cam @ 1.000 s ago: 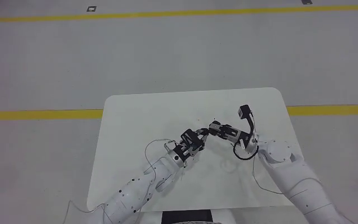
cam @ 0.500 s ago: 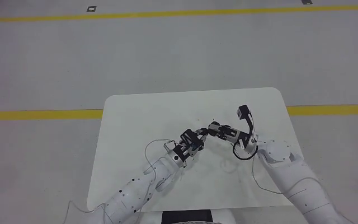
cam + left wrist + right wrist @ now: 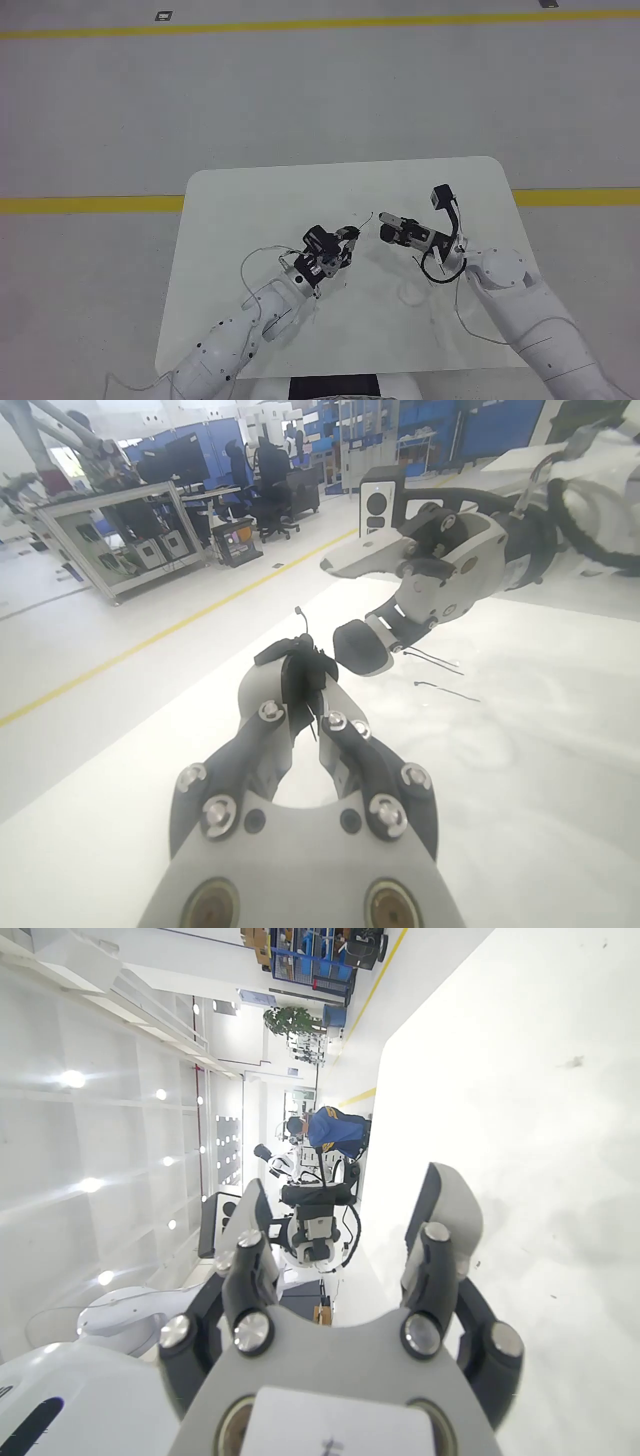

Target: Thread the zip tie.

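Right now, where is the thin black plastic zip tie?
Top view: the thin black zip tie is pinched in the shut left gripper above the white table's middle, beside the open right gripper.

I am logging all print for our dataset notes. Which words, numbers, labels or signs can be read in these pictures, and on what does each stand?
No text can be read.
White label on the base of the right gripper: cut off by the picture's edge, unreadable.
Floor marker: too small to read.
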Controlling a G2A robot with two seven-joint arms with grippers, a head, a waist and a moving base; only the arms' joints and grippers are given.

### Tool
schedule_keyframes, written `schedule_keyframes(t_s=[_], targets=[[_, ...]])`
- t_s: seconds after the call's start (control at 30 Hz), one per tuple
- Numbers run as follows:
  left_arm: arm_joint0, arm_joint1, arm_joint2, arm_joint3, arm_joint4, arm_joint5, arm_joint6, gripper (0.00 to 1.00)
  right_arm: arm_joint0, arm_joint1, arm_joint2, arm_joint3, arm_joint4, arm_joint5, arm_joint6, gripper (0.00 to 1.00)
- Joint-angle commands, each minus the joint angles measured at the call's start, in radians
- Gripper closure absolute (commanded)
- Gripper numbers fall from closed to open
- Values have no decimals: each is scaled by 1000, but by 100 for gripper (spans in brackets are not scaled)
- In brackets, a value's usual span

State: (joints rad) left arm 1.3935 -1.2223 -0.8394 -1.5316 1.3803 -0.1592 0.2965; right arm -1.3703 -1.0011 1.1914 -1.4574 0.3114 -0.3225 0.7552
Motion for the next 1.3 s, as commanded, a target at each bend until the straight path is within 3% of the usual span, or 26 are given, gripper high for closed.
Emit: schedule_keyframes(t_s=[0.0, 0.13, 0.27, 0.4, 0.7, 0.77, 0.87, 1.0, 1.1, 1.27], targets=[[11, 12, -38, -7, -39, -74, -3, 100, -3, 5, 21, -13, -23, -15, 18, 0], [46, 34, -91, -30, -78, -180, -11, 100, -22, 17, 65, -51, -69, -18, 59, 0], [68, 53, -71, -57, -159, -181, -22, 100, -45, 26, 91, -97, -137, -18, 94, 0], [52, 80, -13, -54, -318, -181, -91, 100, -60, 30, 102, -120, -186, -18, 104, 0], [53, 79, -12, -54, -327, -181, -91, 100, -60, 30, 102, -120, -186, -18, 104, 0], [55, 78, -16, -49, -436, -181, -117, 100, -61, 30, 99, -127, -212, -18, 93, 0], [56, 86, -4, -63, -600, -181, -212, 100, -58, 35, 102, -136, -279, -18, 121, 0], [44, 113, 16, -101, -836, -181, -379, 100, -54, 42, 118, -135, -272, -18, 209, 0], [29, 135, 27, -120, -969, -181, -465, 100, -37, 42, 121, -131, -144, -18, 371, 0], [6, 168, 37, -153, -1123, -181, -527, 100, -8, 27, 143, -83, -6, -18, 549, 0]])
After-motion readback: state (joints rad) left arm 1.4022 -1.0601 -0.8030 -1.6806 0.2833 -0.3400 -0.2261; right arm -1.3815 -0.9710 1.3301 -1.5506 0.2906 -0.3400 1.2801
